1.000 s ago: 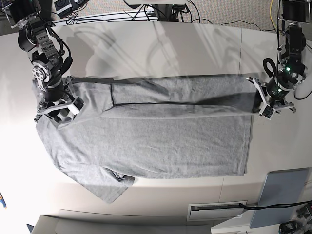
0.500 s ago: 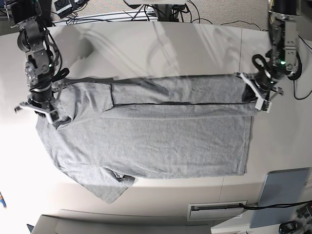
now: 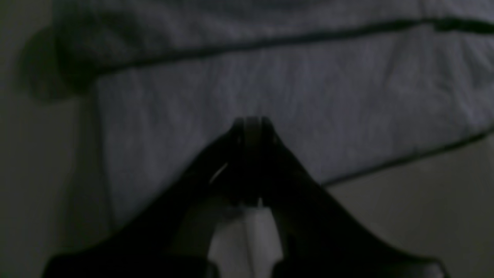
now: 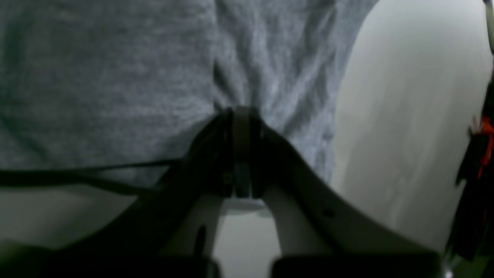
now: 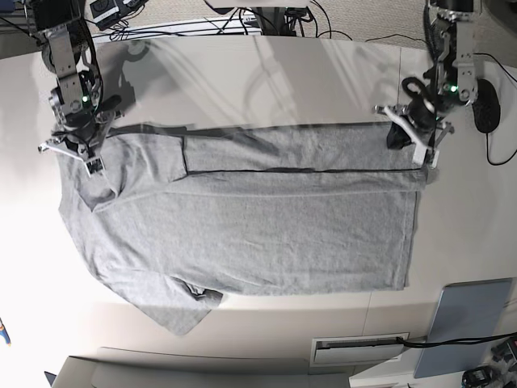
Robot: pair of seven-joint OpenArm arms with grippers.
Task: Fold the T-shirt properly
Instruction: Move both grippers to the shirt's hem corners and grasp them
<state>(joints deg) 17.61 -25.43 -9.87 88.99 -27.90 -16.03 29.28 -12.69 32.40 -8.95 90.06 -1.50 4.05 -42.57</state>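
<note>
The grey T-shirt (image 5: 258,218) lies flat on the white table (image 5: 266,81), plain side up, its far long edge folded over onto the body. My right gripper (image 5: 77,155) is over the shoulder end at the base view's left. In the right wrist view this gripper (image 4: 241,112) is shut, tips against creased cloth (image 4: 115,77). My left gripper (image 5: 422,153) is at the hem corner on the base view's right. The dark left wrist view shows it (image 3: 251,120) shut on smooth fabric (image 3: 347,100). Both grippers hold the shirt's far edge.
A grey-blue board (image 5: 472,323) lies at the near right corner, beside a white slotted panel (image 5: 359,349). Cables (image 5: 283,20) run along the far edge. A black object (image 5: 485,105) sits on the table right of the left arm.
Both grippers have gone from open to shut and moved toward the far edge of the table. The T-shirt is now held at its far edge.
</note>
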